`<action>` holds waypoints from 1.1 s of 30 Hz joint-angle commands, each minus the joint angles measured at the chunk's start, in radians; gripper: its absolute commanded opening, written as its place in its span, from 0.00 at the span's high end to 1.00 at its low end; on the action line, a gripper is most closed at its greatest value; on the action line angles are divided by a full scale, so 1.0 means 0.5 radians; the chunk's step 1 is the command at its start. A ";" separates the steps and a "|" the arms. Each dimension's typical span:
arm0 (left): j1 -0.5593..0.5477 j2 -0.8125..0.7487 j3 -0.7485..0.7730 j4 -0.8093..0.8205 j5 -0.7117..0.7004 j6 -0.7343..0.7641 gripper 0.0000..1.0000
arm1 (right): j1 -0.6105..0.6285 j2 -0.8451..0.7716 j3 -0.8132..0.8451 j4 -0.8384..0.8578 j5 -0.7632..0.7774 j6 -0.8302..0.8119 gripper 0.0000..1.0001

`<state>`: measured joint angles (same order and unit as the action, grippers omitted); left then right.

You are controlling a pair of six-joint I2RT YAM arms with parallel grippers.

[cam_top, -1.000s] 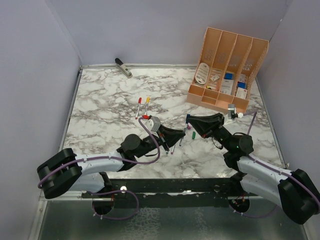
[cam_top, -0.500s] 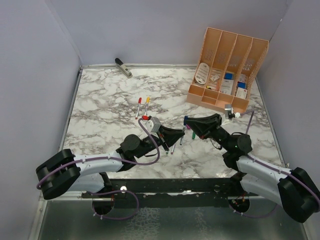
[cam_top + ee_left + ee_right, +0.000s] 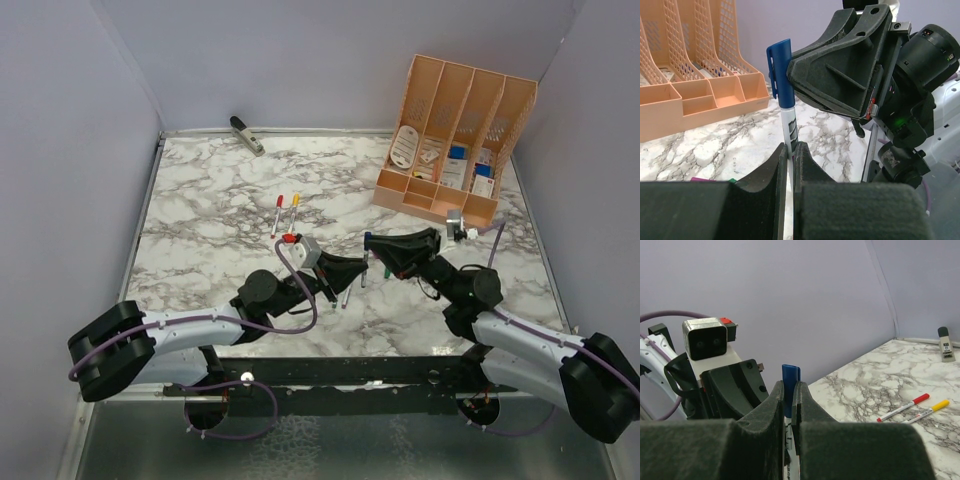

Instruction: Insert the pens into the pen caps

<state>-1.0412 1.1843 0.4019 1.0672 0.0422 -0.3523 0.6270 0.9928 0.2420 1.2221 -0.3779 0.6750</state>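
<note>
My left gripper (image 3: pixel 790 149) is shut on a white pen (image 3: pixel 788 122) that stands upright between its fingers. A blue pen cap (image 3: pixel 779 75) sits on the pen's top end. My right gripper (image 3: pixel 788 386) is shut on that blue cap (image 3: pixel 790 382), with the pen's white barrel (image 3: pixel 792 455) below it. From above, the two grippers (image 3: pixel 348 268) (image 3: pixel 383 248) meet nose to nose over the table's middle, the blue cap (image 3: pixel 368 239) between them. Two capped pens, red (image 3: pixel 278 213) and yellow (image 3: pixel 293 211), lie side by side farther back. Another pen (image 3: pixel 347 292) lies under the left gripper.
A peach desk organizer (image 3: pixel 455 140) with small items stands at the back right. A grey stapler-like tool (image 3: pixel 247 135) lies at the back left edge by the wall. Purple walls close in the marble table (image 3: pixel 200 210) on three sides.
The right gripper has shifted left with the blue cap, closing onto the pen held by the left gripper. The left gripper edged slightly left.
</note>
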 commanded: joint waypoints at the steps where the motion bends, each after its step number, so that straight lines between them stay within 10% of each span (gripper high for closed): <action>1: 0.009 -0.151 0.080 0.359 -0.151 0.099 1.00 | 0.073 0.011 -0.064 -0.304 -0.079 -0.073 0.99; 33: 0.009 -0.122 0.095 0.435 -0.055 0.010 1.00 | 0.090 0.004 -0.010 -0.415 0.108 -0.058 0.99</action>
<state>-1.0420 1.1328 0.3847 1.0653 0.0307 -0.3454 0.6601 0.9520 0.2481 1.1587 -0.2985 0.6464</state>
